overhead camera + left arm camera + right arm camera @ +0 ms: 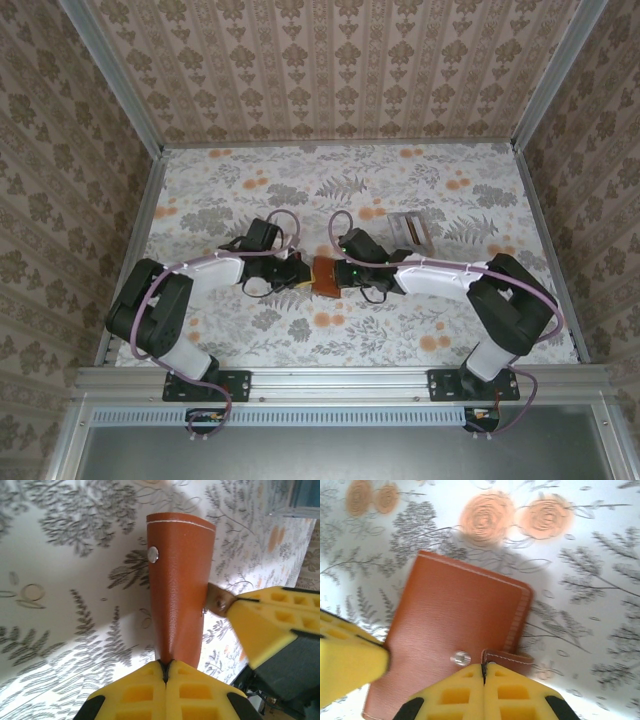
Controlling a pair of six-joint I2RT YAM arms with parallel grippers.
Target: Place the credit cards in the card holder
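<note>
There is one card holder (325, 277). It is small, flat and reddish-brown, like leather, with a thin line of pale stitches along its edge. It has one round shiny snap stud (460, 657) on its face and one little clasp tab (506, 657) of the same brown stuff. It is folded shut.

The card holder sits about halfway between the left and right edges of the desk (215, 340), a bit nearer the near edge than the far edge. The desk has a cloth on it with grey leaves and orange flowers.

There are two claws, one on each side of the card holder. The left claw (165, 667) is squeezed tight on the edge of the card holder, and its yellow pads meet with just the brown edge between them. The right claw (483, 670) is pinched tight too, and the clasp tab comes out from between its pads.

The credit cards (410, 228) are thin, flat, dark brown and golden. They stand on edge in a clear plastic box toward the right edge of the desk, farther back than the card holder and apart from it. I cannot tell how many cards are in the box.
</note>
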